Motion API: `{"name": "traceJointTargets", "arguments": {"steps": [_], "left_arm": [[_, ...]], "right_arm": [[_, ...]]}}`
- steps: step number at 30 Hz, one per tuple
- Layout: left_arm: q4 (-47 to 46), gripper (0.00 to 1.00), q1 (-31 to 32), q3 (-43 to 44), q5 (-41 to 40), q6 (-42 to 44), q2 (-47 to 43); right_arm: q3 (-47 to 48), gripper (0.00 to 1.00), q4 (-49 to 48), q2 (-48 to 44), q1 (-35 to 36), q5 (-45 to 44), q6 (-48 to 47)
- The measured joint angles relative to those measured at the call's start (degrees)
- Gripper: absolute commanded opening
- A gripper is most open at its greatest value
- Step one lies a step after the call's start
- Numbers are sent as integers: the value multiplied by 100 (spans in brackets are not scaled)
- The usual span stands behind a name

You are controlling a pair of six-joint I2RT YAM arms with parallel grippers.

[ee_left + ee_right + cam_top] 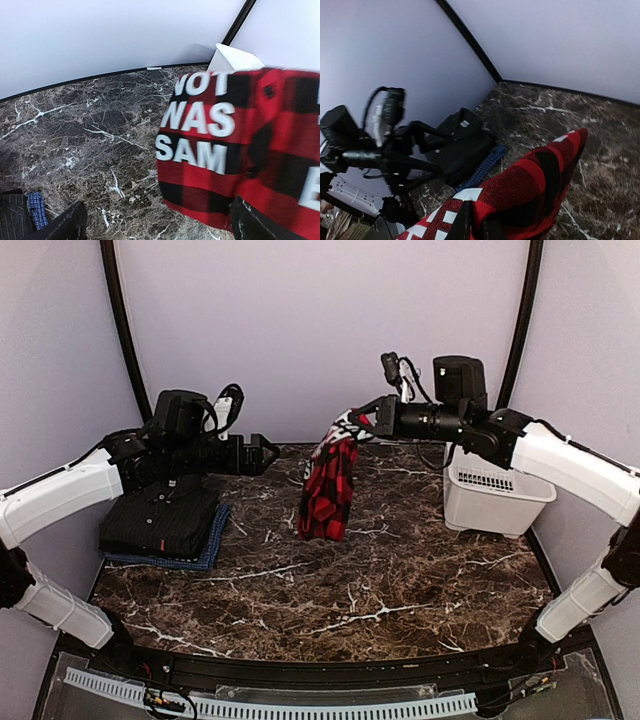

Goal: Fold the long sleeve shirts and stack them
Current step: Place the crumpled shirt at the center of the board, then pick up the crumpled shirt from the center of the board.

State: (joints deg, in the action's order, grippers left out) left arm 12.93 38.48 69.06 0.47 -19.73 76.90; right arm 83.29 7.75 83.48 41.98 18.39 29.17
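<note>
Dark marble table [400, 580] with white veins, pale lilac walls all round, so everything shows up nicely. The right gripper [368, 424] is pinched onto the top edge of the red-and-black checked shirt [328, 485], which dangles bunched up over the back-middle of the table. Can't tell if its bottom hem touches the marble or just clears it.

The left gripper [272, 452] has its jaws spread wide with nothing in them. It points straight at the shirt from the left, near but apart. Its wrist view shows the white block letters on the cloth in its right half.

The black shirt [160, 518] sits folded on top of the blue shirt [210, 552] at the left side, right under the left arm. The white basket [495, 502] is over on the right.

My read: this is the "get a second hold" step, so the shirt can be spread flat before folding. If it were me, I'd send the left gripper for the top edge beside the right's pinch, at a shoulder or collar corner rather than the bunched middle. Catch one edge, not several layers. Then draw the two arms apart until the cloth hangs flat, and lay it on the bare marble in front, well off the finished stack so nothing gets dragged.
</note>
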Motion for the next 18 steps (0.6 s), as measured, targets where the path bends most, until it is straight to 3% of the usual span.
{"name": "traceJointTargets", "arguments": {"steps": [4, 7, 12, 18], "left_arm": [[2, 99, 0, -57, -94, 2, -50], [7, 99, 0, -66, -105, 4, -52], [-4, 99, 0, -111, -96, 0, -28], [-39, 99, 0, -227, -22, -59, 162]], "right_arm": [[-1067, 56, 234, 264, -691, -109, 264], [-1703, 67, 778, 468, -1161, -509, 184], [-1878, 77, 1316, 393, -903, -1150, -68], [-1665, 78, 1556, 326, 90, -1895, -557]]}}
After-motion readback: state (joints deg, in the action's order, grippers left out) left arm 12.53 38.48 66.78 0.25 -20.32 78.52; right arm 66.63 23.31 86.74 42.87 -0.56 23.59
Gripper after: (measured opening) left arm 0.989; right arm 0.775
